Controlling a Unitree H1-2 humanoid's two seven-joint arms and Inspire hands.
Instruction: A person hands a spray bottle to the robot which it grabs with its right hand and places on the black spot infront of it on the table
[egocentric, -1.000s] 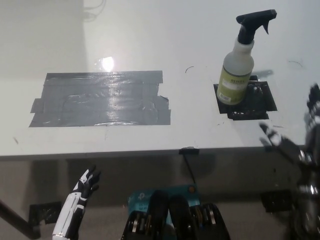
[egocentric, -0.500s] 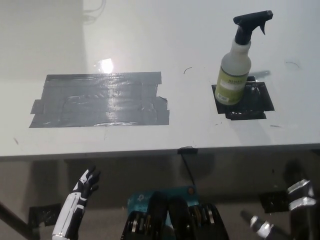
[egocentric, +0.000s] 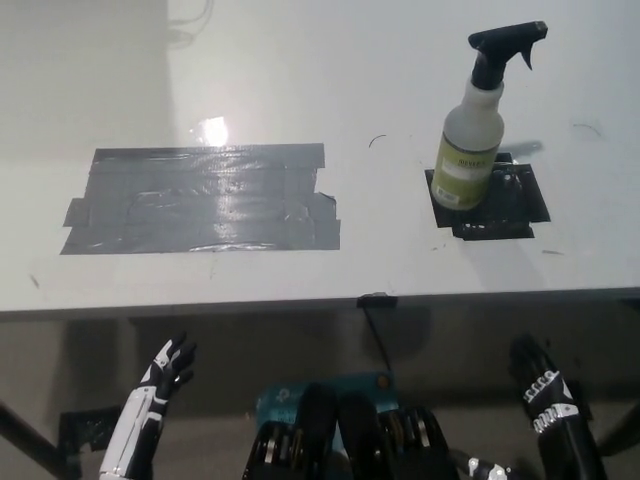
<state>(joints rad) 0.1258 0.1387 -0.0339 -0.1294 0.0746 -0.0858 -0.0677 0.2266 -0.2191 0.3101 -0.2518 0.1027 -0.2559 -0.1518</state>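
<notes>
The white left hand (egocentric: 165, 368) rests below the table edge at seven o'clock, fingers spread, holding nothing. Across the white table (egocentric: 300, 80), a grey tape patch (egocentric: 200, 198) lies at nine o'clock. At two o'clock the spray bottle (egocentric: 475, 130) stands upright on the black spot (egocentric: 500, 205), untouched. The black right hand (egocentric: 545, 395), at the table edge a second ago, has dropped to five o'clock, empty, fingers loosely extended. The placement looks finished.

Upright spray bottle (egocentric: 473, 120) on the black spot (egocentric: 490, 201) (sole raised obstacle on the table (egocentric: 300, 70)), flat grey tape patch (egocentric: 200, 198) at left, bare tabletop between them, both hands below the table's near edge.
</notes>
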